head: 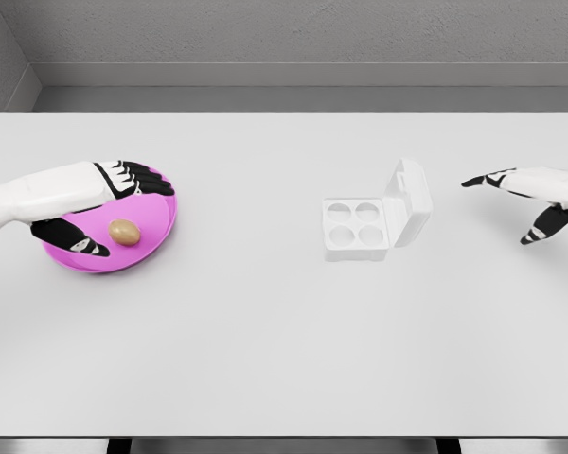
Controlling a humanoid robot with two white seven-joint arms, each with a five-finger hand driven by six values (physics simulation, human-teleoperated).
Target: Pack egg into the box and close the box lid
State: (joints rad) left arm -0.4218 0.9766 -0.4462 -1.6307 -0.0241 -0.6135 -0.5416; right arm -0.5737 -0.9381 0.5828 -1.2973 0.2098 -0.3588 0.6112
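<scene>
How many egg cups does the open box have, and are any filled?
4 cups in the white box, in two rows of two: back left, back right, front left, front right. All look empty. The only egg lies on the pink plate, beside the left hand.

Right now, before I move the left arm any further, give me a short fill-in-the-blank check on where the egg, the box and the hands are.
1. The egg lies on a ____ plate.
2. The box has four cups, and its lid stands ____.
3. The hand spread over the plate is the ____ hand.
4. The right hand hangs to the right of the box and holds ____.

Missing words: pink; open; left; nothing
</scene>
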